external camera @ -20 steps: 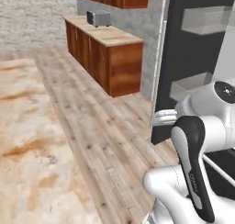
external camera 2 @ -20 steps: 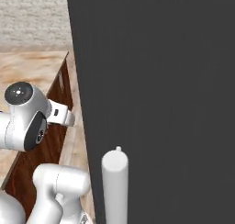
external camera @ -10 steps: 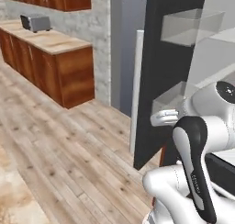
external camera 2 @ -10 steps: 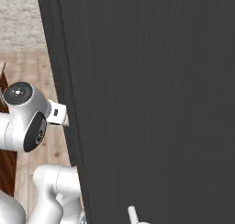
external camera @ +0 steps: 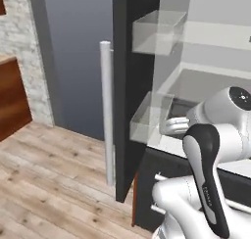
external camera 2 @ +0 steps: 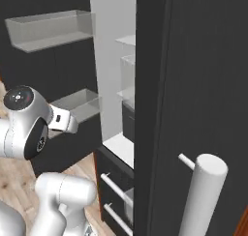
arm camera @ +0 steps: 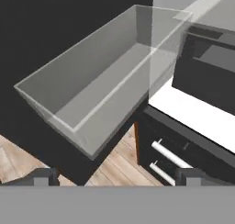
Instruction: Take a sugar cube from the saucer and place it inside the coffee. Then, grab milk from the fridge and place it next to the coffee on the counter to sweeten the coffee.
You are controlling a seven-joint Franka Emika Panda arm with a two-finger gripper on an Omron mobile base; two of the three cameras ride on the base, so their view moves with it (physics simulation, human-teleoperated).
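Note:
The fridge (external camera: 131, 86) stands open in front of me, its dark left door swung out with a silver bar handle (external camera: 105, 110). Two clear door bins (external camera: 158, 31) hang on that door's inner side. My gripper (arm camera: 118, 176) is open and holds nothing; its fingertips (arm camera: 46, 175) frame the lower clear bin (arm camera: 101, 99), which looks empty. My hand (external camera 2: 63, 120) hovers just short of that bin (external camera 2: 77, 104). The pale interior (external camera 2: 114, 61) shows translucent shelves. The milk, sugar cube, saucer and coffee are out of view.
The fridge's right door (external camera 2: 193, 85) stands close on my right with a thick silver handle (external camera 2: 203, 191). Below a white shelf (arm camera: 197, 113) are dark drawers with silver bar pulls (arm camera: 170, 156). A reddish-brown cabinet (external camera: 10, 101) stands at far left over wooden floor (external camera: 49, 184).
The whole picture has swung round: the base has turned from the kitchen floor and cabinets toward the open fridge, whose inside now shows. The jaws have stayed open.

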